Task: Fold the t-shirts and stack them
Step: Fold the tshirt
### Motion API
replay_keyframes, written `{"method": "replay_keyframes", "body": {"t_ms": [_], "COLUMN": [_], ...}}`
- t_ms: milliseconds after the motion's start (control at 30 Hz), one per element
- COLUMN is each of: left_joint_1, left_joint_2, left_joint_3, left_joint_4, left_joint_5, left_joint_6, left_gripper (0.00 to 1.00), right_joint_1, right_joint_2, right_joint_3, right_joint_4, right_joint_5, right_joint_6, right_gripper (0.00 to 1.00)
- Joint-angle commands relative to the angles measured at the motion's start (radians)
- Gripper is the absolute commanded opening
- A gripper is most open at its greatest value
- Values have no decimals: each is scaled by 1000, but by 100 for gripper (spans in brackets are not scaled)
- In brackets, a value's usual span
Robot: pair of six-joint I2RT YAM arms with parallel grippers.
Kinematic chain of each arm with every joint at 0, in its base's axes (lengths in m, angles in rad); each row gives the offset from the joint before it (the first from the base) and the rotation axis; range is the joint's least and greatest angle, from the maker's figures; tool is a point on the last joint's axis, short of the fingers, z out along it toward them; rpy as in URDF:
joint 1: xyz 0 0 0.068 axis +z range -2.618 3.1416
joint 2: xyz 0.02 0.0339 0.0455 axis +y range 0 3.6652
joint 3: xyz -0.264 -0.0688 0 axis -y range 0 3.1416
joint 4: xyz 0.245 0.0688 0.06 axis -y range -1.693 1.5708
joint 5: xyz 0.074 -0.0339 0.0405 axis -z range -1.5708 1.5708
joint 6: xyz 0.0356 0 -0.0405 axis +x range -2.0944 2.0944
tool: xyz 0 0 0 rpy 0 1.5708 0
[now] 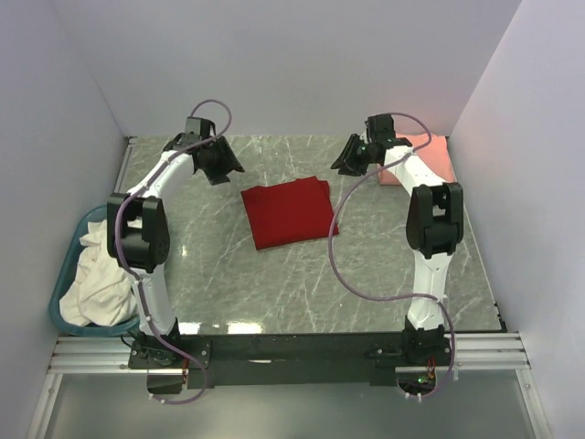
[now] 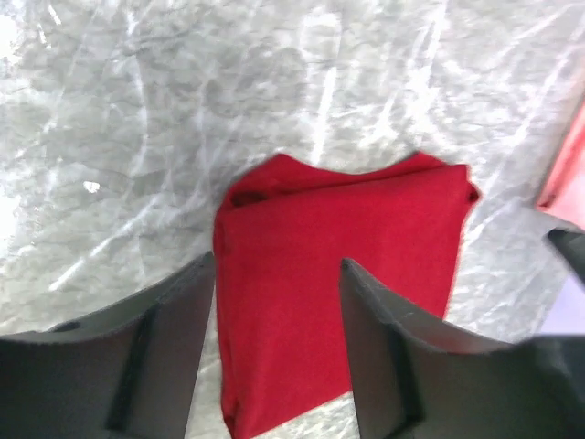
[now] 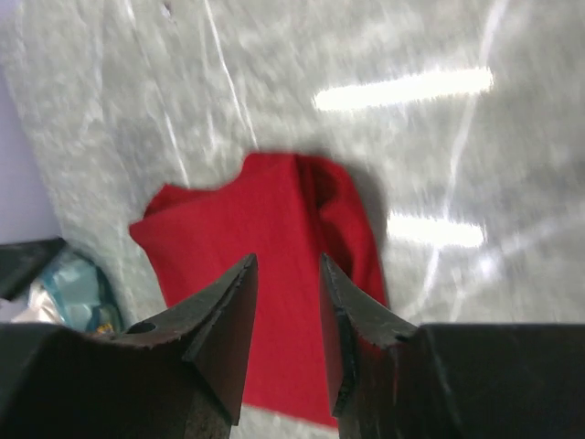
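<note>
Red t-shirt (image 1: 288,213) folded flat at tabletop (image 1: 228,274) centre, pink t-shirt (image 1: 428,155) at far right corner, clear only from above, left hand (image 2: 274,265) wide apart and empty over red cloth in its wrist view, right hand (image 3: 288,261) narrowly apart, empty, likewise

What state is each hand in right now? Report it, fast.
Left hand: open, holding nothing.
Right hand: open, holding nothing.
The folded red t-shirt lies free of both.

deep red t-shirt (image 1: 288,213) | salmon-pink t-shirt (image 1: 435,155) | grey marbled table (image 1: 274,283)
</note>
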Motion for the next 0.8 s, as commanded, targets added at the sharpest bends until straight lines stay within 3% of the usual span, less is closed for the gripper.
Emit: {"method": "replay_keyframes", "body": {"t_ms": [0,167,200,300,533,767], "left_joint_1": [-42,-139,-154,-219,-335,-400], "left_joint_2": [-114,-202,-204,-181,-89,-87], "left_joint_3": [-41,-210,-261,-312,-362,-465], "left_joint_4": [33,132,149,185,240,268], "left_joint_5": [32,-2,-2,-11,-23,-63], "left_joint_6": [-10,-64,-87,-99,-119,-146], "left_gripper": [57,27,15,3,1,1], "right_joint_1": [21,93,107,157,246,288], "right_joint_2": [-167,-256,-264,-270,-218,-282], "right_joint_3": [-113,-270,-293,-336,-439,-669], "right_joint_4": [56,112,113,130,176,266], "right_joint_5": [30,90,106,129,193,261], "right_joint_6": [-31,-45,-50,-48,-19,45], "right_gripper": [41,40,40,40,39,38]}}
